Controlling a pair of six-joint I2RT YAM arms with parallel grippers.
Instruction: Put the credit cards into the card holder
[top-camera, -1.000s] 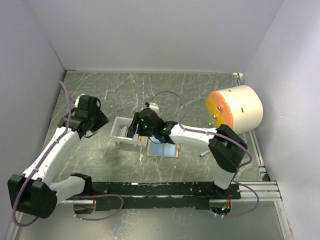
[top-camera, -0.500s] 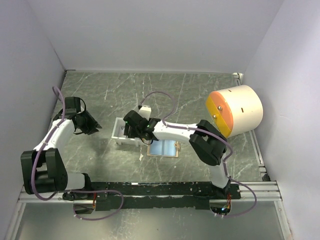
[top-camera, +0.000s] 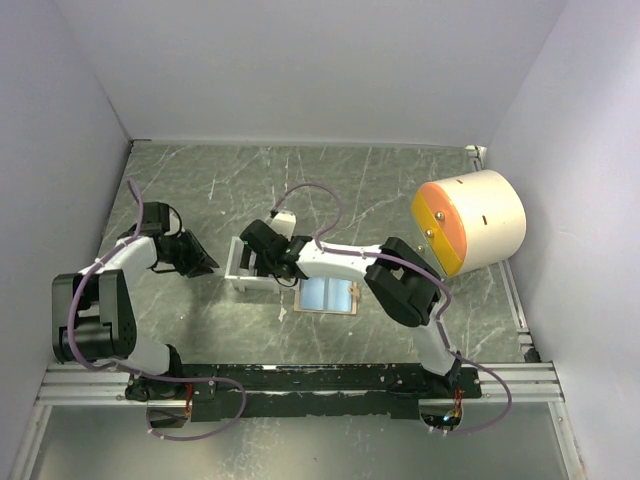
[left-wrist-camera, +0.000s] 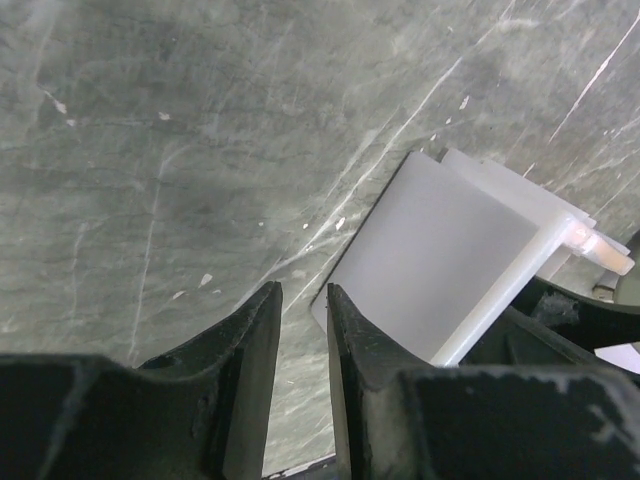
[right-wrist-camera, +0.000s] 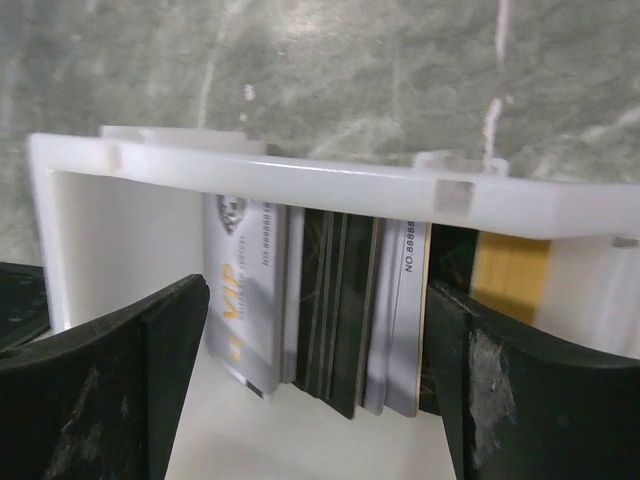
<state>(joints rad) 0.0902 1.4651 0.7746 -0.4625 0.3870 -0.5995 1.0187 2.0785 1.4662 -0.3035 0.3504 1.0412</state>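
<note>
Several thin grey-and-black credit cards stood upright in a white plastic tray, so the right gripper straddled them wide-open; the left gripper was narrow and empty.

- Left arm: still folded back on itself, with the elbow low against the left wall and the forearm reaching out level.
- Left gripper: now lower and closer to the white tray, just off the tray's left end.
- Right arm: elbow drawn in from the right side of the table toward the middle.
- Right gripper: still above the tray, its fingers spread either side of the credit cards.
</note>
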